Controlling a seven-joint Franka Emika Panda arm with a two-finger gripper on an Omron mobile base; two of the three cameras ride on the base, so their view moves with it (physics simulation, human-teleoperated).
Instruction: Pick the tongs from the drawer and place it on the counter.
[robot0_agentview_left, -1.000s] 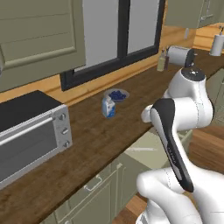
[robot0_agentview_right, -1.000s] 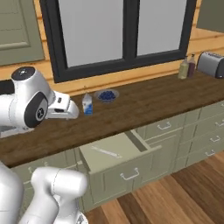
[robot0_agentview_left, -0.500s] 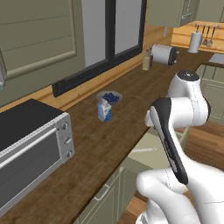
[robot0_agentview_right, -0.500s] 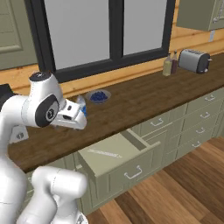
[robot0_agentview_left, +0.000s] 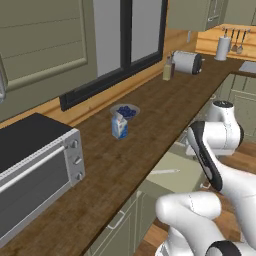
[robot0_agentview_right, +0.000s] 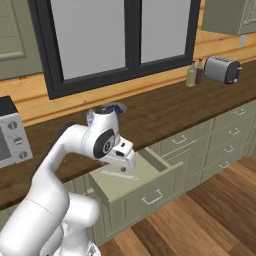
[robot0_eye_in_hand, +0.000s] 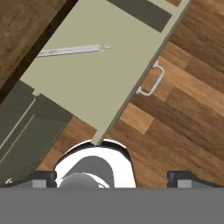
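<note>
Open drawer (robot0_agentview_left: 172, 175) below the counter (robot0_agentview_left: 165, 107) edge, tongs (robot0_agentview_left: 164, 172) inside.

The tongs lie flat on the pale drawer floor, near the counter side. On the counter: a microwave (robot0_agentview_left: 35, 172) at left, a milk carton (robot0_agentview_left: 119, 125) just in front of a bowl (robot0_agentview_left: 125, 110), and a bottle (robot0_agentview_left: 167, 69) beside a toaster (robot0_agentview_left: 186, 62) farther along.

No readable text, brand, number or sign was visible anywhere. The milk carton (robot0_agentview_left: 119, 125) near the counter's (robot0_agentview_left: 150, 120) back edge carried blue patches, too blurred to read. The microwave's (robot0_agentview_left: 35, 170) knobs had no legible markings.
</note>
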